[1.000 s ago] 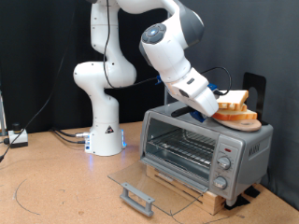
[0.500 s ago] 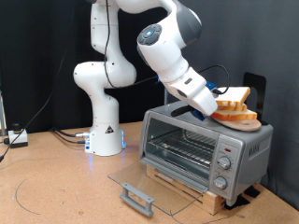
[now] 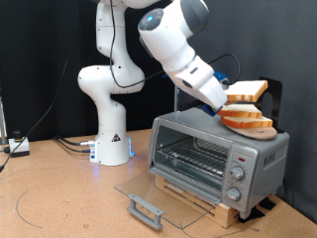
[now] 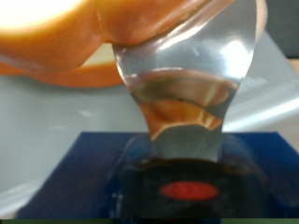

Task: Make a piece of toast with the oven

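The silver oven point(image 3: 260, 151) stands at the exterior view's right with its glass door point(image 3: 158, 193) dropped open and the wire rack point(image 3: 198, 159) bare. A stack of bread slices point(image 3: 248, 121) lies on the oven's top. My gripper point(image 3: 224, 97) is shut on a spatula that carries one piece of toast point(image 3: 250, 91) and holds it tilted a little above the stack. In the wrist view the pale, brown-crusted toast point(image 4: 103, 37) fills the area beside a shiny metal spatula blade that supports it.
The white robot base point(image 3: 109, 139) stands to the exterior view's left of the oven. Cables point(image 3: 20, 147) lie at the far left. A black panel point(image 3: 270, 97) rises behind the oven. The oven rests on a wooden board point(image 3: 193, 198).
My gripper has risen from the stack on the oven's top, lifting one slice of bread up and clear of the others.
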